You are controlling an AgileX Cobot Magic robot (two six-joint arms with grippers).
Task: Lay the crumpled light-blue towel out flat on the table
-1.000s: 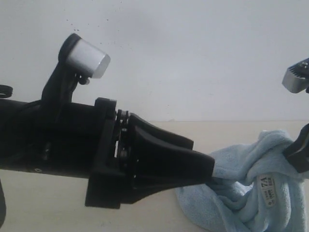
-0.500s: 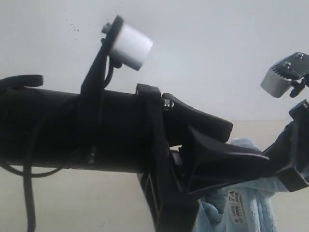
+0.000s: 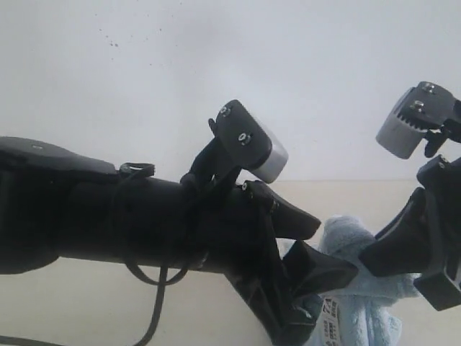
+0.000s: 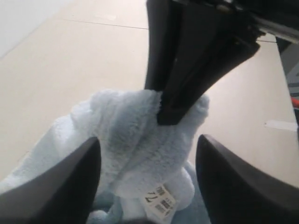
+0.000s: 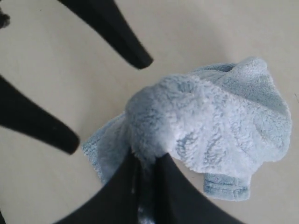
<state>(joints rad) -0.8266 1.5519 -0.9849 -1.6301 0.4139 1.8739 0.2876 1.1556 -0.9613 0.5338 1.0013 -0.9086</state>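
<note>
Since a second ago the left arm has swung down and across, now blocking most of the exterior view and hiding much of the towel (image 3: 360,306). The right claw (image 5: 145,161) is clenched on the towel's raised peak above the table (image 5: 210,28). The left claw (image 4: 147,154) gapes wide astride that bunch, gripping nothing.

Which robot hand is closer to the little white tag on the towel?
The left gripper. Its open jaws straddle the tag; the right gripper pinches the towel higher up, away from it.
</note>
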